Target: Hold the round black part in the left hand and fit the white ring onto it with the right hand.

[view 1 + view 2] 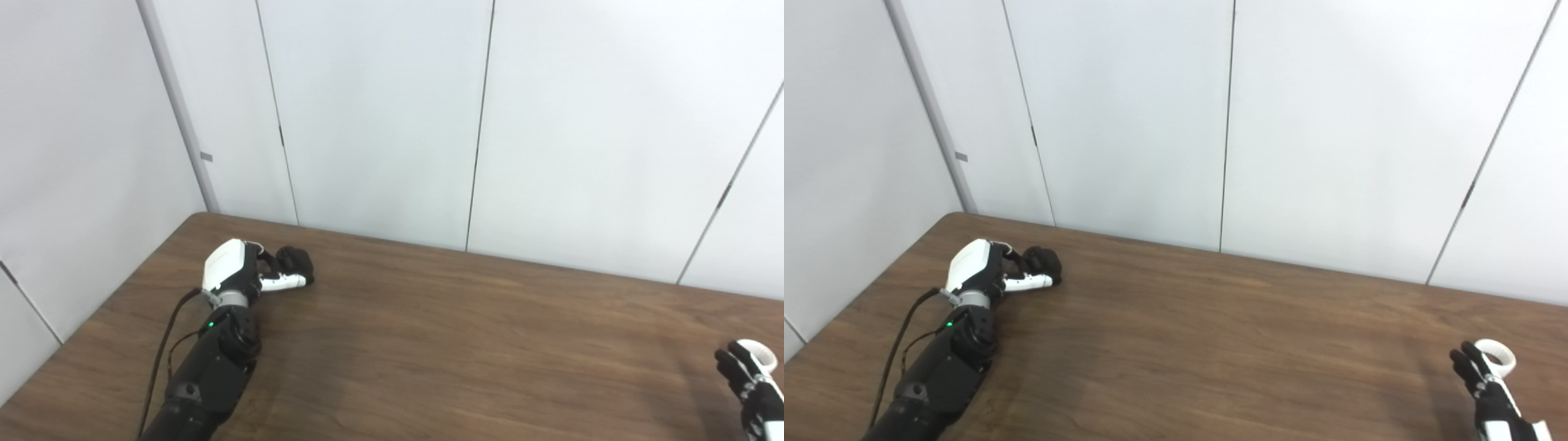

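Both hands on parts, well apart on table point(1176, 343).
L hand point(986, 269) near table's far-left corner, fingers wrapped on round black part point(1044, 262); R hand point(1479, 373) at table's right edge, fingers touching white ring point(1497, 356), grip unclear.

The left hand point(995, 269) is stretched far forward, fingers curled shut. The right hand point(1479, 373) is held low at the right, fingers raised.
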